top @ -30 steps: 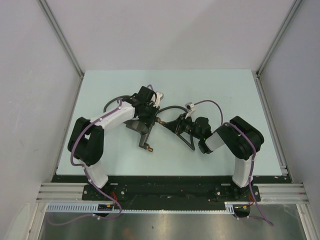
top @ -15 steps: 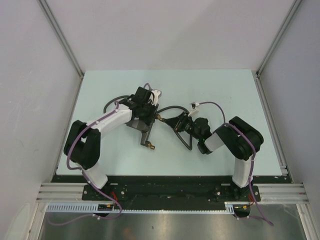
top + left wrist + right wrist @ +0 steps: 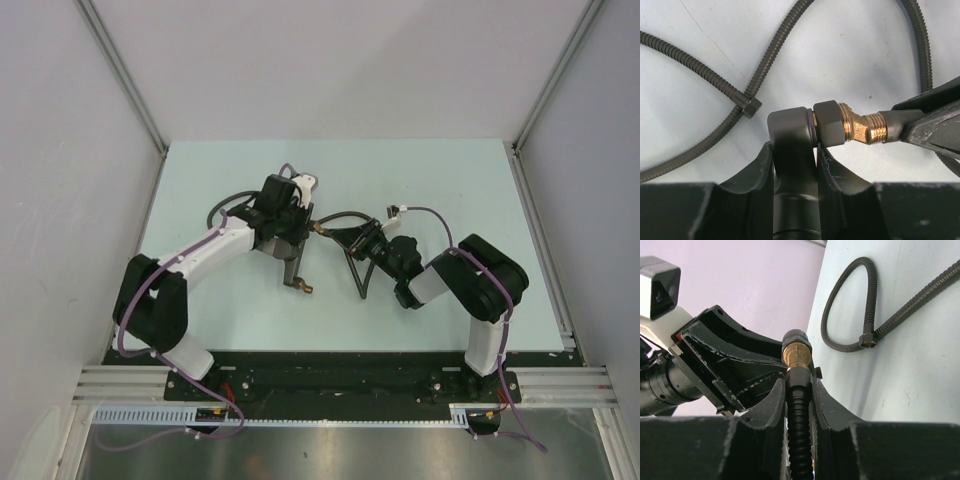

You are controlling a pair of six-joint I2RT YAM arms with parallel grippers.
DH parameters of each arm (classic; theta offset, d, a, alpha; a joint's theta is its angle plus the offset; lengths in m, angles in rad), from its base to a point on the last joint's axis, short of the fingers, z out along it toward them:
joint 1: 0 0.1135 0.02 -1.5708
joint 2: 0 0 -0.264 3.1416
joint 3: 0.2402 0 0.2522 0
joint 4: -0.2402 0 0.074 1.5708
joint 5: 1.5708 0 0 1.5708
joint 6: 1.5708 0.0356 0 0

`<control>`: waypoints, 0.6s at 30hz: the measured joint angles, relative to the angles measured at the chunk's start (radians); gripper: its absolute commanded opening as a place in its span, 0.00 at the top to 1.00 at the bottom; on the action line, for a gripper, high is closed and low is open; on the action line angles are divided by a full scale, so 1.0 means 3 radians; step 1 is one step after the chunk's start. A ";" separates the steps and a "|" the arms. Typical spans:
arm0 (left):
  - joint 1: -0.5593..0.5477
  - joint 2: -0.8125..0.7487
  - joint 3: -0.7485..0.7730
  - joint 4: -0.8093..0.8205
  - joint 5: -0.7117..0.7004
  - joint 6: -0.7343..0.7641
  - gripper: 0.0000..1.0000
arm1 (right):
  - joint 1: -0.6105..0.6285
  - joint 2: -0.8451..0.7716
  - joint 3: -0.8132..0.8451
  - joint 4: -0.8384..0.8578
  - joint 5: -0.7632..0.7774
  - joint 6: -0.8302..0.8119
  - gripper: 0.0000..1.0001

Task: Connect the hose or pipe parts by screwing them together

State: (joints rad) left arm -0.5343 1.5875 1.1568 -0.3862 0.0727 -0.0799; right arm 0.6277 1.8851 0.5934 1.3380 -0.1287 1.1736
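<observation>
Where the overhead view is read from nine o'clock toward three, entries run as follows.

Item: pale-green table [image 3: 440, 180], bearing all below.

Item: left gripper [image 3: 287, 230], just nine o'clock of table centre, jaws clamped on the dark-grey fitting [image 3: 292, 262]. The left wrist view shows both fingers [image 3: 757, 175] pressed against the fitting's round body. One branch of the fitting runs toward six o'clock and ends in a small brass tip [image 3: 305, 288]; whether that tip touches the table cannot be told.

Item: black nut [image 3: 832, 124] and brass elbow [image 3: 860, 129], projecting from the fitting toward three o'clock in the left wrist view. The elbow's threaded end meets the hose end.

Item: right gripper [image 3: 360, 240], just three o'clock of centre, jaws closed narrowly around the corrugated hose [image 3: 799, 425] directly behind its brass end [image 3: 796, 354].

Item: rest of the hose, slack on the table. One loop lies at ten o'clock of the left gripper, another hangs toward six o'clock below the right gripper. A hex coupling [image 3: 751, 106] sits at the hose's free end.
</observation>
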 measured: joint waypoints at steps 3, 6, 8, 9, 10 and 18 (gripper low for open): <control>-0.0006 -0.0004 -0.0022 0.0067 -0.0001 0.0000 1.00 | -0.0023 0.0000 0.0000 -0.0005 0.0005 0.0186 1.00; -0.0014 -0.0028 -0.0058 0.0121 -0.0023 0.0001 1.00 | -0.0027 0.0000 0.0000 -0.0025 0.0015 0.0371 1.00; -0.0025 -0.0053 -0.0078 0.0137 -0.0056 0.0001 1.00 | -0.0025 0.0000 0.0000 -0.0029 0.0031 0.0484 1.00; -0.0032 -0.0067 -0.0092 0.0153 -0.0072 0.0001 1.00 | -0.0023 0.0000 0.0000 -0.0031 0.0037 0.0539 1.00; -0.0039 -0.0084 -0.0111 0.0177 -0.0089 0.0003 1.00 | -0.0014 0.0000 0.0000 -0.0032 0.0050 0.0580 1.00; -0.0089 -0.0258 -0.0281 0.0312 -0.0268 0.0004 1.00 | 0.0093 0.0000 -0.0001 -0.0031 0.0289 0.0917 1.00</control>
State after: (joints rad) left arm -0.5610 1.5101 1.0725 -0.2928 -0.0078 -0.0788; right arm 0.6556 1.8851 0.5930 1.3289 -0.0422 1.4487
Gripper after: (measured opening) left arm 0.341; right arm 0.220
